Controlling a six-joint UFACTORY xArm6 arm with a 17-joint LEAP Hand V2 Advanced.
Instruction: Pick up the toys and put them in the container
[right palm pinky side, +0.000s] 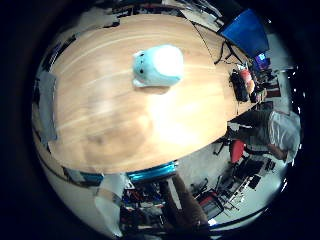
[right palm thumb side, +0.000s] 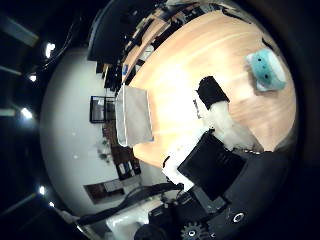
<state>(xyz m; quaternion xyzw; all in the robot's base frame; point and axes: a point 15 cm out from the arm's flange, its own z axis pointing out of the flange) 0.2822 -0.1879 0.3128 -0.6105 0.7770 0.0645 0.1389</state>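
Wooden table (right palm pinky side: 125, 125), blue plush toy (right palm pinky side: 157, 65), grey container (right palm thumb side: 134, 115) apart.

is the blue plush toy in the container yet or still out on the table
Out. The blue plush toy lies alone on the bare wooden table, apart from the grey container at the table's edge.

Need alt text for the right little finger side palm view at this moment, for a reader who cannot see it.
A light blue plush toy with small dark eyes lies on a bare wooden table, apart from anything else and some way below the palm. Beyond the table's edge are the room's floor and clutter; no part of the hand shows in this view.
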